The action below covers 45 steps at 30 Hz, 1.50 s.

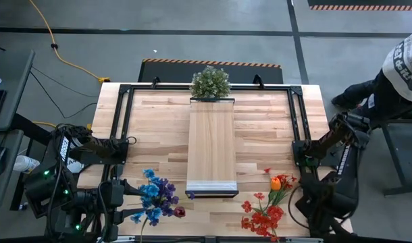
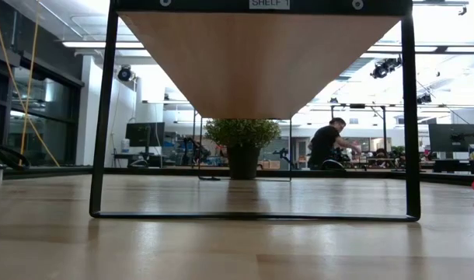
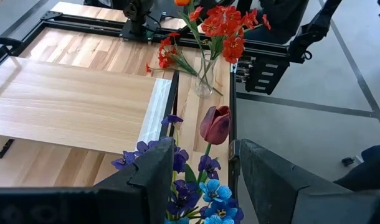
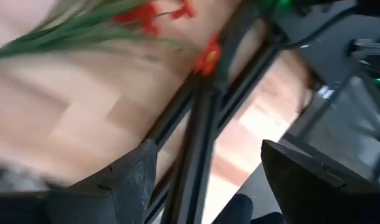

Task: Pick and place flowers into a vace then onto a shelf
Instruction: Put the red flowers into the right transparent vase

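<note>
My left gripper (image 3: 202,149) stands high over the table's near left corner, part open around a bunch of flowers with blue and purple blooms (image 1: 152,197) and one dark red bloom (image 3: 215,124). A clear glass vase (image 3: 204,78) stands on the table near the right corner and holds red flowers (image 3: 224,28) and an orange one (image 1: 275,182). The raised light-wood shelf (image 1: 211,142) runs down the table's middle, its pale end edge (image 3: 154,112) toward the near side. My right gripper (image 4: 209,149) is open and points down at the near right, beside the red flowers (image 4: 140,15). My left gripper has the bunch's green stems (image 3: 205,155) between its two fingers. The contact itself lies below the wrist picture's edge, so the kind of hold does not show. The blooms stick out ahead of the fingers toward the table's right, lifted clear of the table.
A bushy green plant in a dark pot (image 1: 210,82) stands at the shelf's far end. A black metal frame (image 1: 121,128) runs round the tabletop, and one rail (image 4: 196,143) lies under my right gripper. A person (image 1: 405,61) stands beyond the far right corner.
</note>
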Motion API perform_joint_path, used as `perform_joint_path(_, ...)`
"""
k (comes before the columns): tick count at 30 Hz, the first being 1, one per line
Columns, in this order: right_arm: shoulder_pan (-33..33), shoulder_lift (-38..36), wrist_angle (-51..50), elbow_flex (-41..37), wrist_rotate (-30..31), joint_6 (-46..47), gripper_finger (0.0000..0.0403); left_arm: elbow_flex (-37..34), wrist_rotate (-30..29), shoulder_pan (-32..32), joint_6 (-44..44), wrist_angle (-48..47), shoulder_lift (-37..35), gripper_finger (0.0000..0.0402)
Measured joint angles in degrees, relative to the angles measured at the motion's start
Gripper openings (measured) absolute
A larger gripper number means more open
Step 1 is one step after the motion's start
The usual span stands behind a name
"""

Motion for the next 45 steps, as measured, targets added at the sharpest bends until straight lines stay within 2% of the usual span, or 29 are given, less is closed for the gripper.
perform_joint_path(10, -4.2, -2.1, 0.0, -10.6, -1.2, 0.8, 0.0275, 0.0, 0.0, 0.0, 1.2, 0.0, 0.0, 0.0216)
perform_joint_path(17, -5.3, -11.2, -0.1, -15.4, 1.0, -0.4, 0.0275, 0.0, 0.0, 0.0, 1.2, 0.0, 0.0, 0.0216)
perform_joint_path(23, -6.6, -19.0, -0.1, -20.1, 5.5, -4.9, 0.0275, 0.0, 0.0, 0.0, 1.2, 0.0, 0.0, 0.0216)
perform_joint_path(32, -7.4, -24.0, 0.1, -21.1, 13.2, -12.7, 0.0275, 0.0, 0.0, 0.0, 1.2, 0.0, 0.0, 0.0216)
perform_joint_path(39, -7.4, -24.5, 0.2, -21.1, 13.9, -18.1, 0.0275, 0.0, -0.4, 0.0, 1.1, 0.0, 0.0, 0.0216)
perform_joint_path(45, -7.4, -24.5, 1.1, -21.1, 19.4, -19.9, 0.0275, 0.0, -0.6, 0.0, 1.0, 0.0, 0.0, 0.0216)
